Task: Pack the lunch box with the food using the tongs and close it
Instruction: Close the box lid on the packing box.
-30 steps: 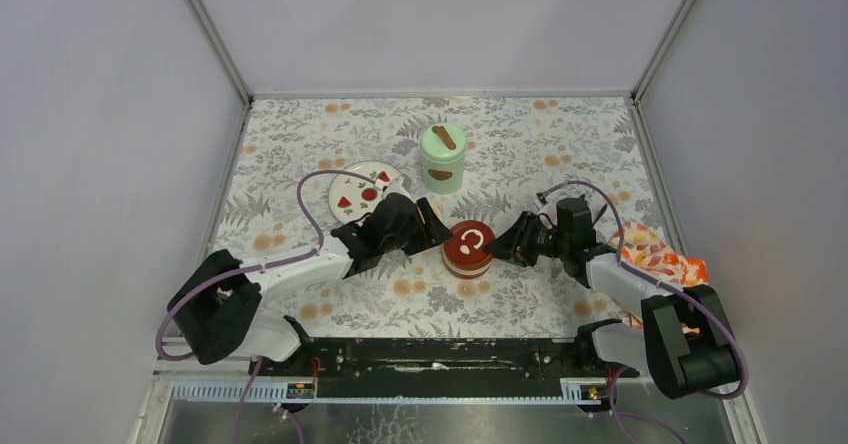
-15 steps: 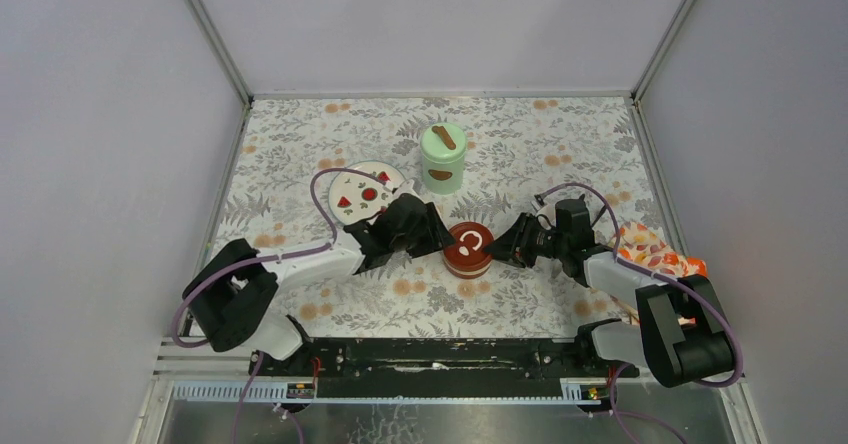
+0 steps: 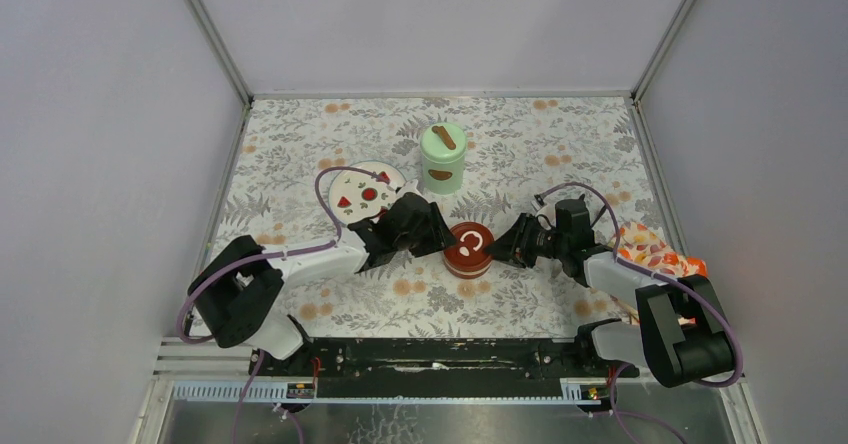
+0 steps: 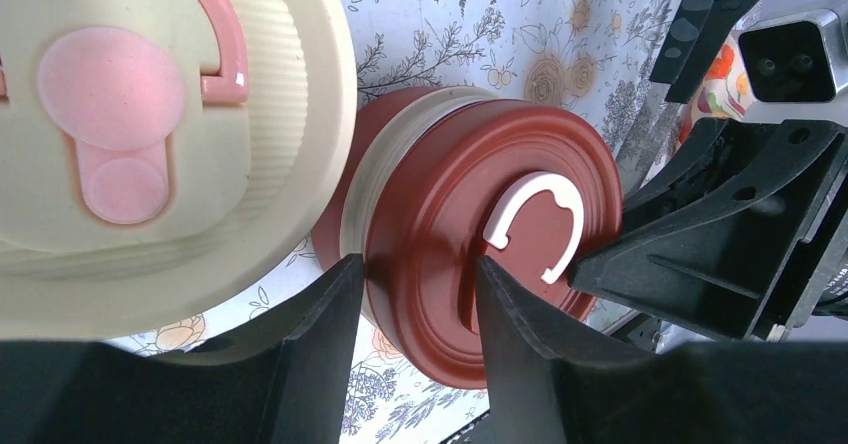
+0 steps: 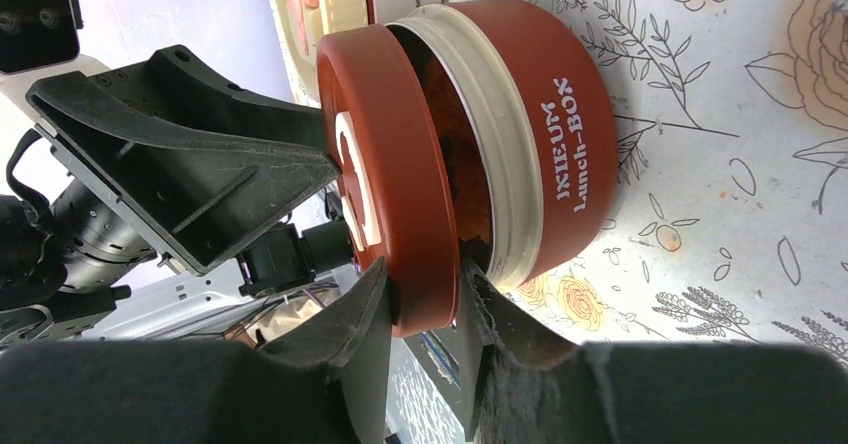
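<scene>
**LID SEATING ON THE DARK-RED BOWL: GRIP AND ALIGNMENT STATUS**

**Right gripper.** The right gripper (image 5: 420, 274) was closed narrowly on the rim of the dark-red lid (image 5: 395, 164), one finger on the top face and one beneath the edge. The lid lay directly between the fingertips. The dark-red bowl (image 5: 570, 164) sat just beyond them, on the underside of the lid.

**Left gripper.** The left gripper (image 4: 417, 264) approached from the opposite side, jaws partly open and straddling the lid's near edge. The lid lay straight ahead of the fingertips. Whether the pads bore on the lid could not be established.

**Governing relation.** The lid was round and had no long axis; its tilt was what mattered. It sat ajar, lifted clear of the bowl rim on the right gripper's side and closer to the rim on the far side. Orange food (image 5: 455, 144) showed through the gap. Seating would likely require the right-hand edge to come down level onto the rim. Both grippers were at the lid; only the right had a confirmed hold.

**Other items.** The cream lid (image 4: 270, 164) lay just beside the left gripper, to the outer side of its fingers. The mint-green jar (image 3: 443, 157) stood beneath it.

**Hidden or unclear.**
- Black tongs appeared at the top right of the left wrist view.
- The bowl's contents were visible only as a sliver.
- In the top view, the cream lid showed on top of the jar.
- The jar under the cream lid was cut off in the wrist views.
</scene>
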Available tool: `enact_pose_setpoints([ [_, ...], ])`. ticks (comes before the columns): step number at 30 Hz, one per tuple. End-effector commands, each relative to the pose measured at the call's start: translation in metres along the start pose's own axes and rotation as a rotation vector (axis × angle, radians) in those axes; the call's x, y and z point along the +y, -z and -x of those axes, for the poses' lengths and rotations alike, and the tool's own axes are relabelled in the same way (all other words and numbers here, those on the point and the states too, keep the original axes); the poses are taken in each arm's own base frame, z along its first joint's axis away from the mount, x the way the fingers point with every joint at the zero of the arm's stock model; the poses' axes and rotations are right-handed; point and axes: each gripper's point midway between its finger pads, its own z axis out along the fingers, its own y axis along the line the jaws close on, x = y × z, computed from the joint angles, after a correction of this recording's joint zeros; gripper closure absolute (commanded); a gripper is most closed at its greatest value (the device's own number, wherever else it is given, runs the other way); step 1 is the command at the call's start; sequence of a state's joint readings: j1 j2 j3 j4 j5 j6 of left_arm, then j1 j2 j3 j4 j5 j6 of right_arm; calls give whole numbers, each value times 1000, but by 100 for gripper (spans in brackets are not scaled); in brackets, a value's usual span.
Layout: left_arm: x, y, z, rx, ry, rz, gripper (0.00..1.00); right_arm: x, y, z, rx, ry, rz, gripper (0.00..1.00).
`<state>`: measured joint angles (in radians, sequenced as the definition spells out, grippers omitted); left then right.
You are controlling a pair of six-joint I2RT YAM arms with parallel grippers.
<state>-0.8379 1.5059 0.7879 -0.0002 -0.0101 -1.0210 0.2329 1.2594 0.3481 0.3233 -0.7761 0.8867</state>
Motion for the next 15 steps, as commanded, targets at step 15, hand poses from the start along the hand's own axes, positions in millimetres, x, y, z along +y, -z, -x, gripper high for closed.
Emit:
enact_pose_setpoints([
  [15, -2, -5, -7, 27, -19, 17, 54, -8, 5, 7, -7, 83, -89, 52],
])
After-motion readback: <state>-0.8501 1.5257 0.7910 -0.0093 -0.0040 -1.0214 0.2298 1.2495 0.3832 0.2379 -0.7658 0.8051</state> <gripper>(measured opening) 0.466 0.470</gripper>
